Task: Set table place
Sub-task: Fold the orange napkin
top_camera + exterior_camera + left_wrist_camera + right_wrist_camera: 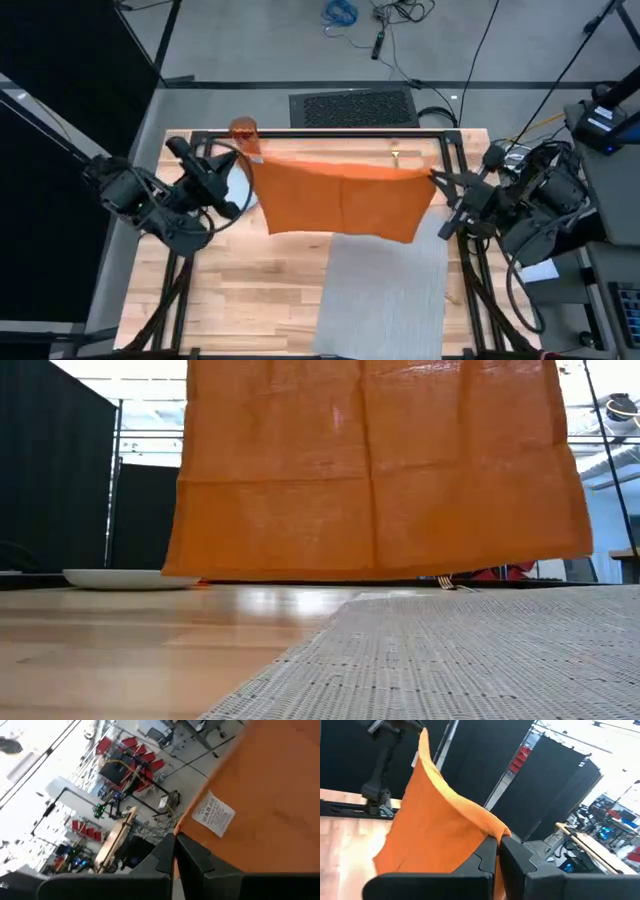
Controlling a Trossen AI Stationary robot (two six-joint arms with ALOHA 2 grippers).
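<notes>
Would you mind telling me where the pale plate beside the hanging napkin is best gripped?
Judging by its flat, shallow pose on the table, I would pinch the plate at its exposed rim, coming from the left arm's side; the orange napkin hangs over its other edge.

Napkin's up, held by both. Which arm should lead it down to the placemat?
Right, probably. The right claw grips the napkin corner almost above the placemat; the left claw holds its corner over the plate, farther off.
</notes>
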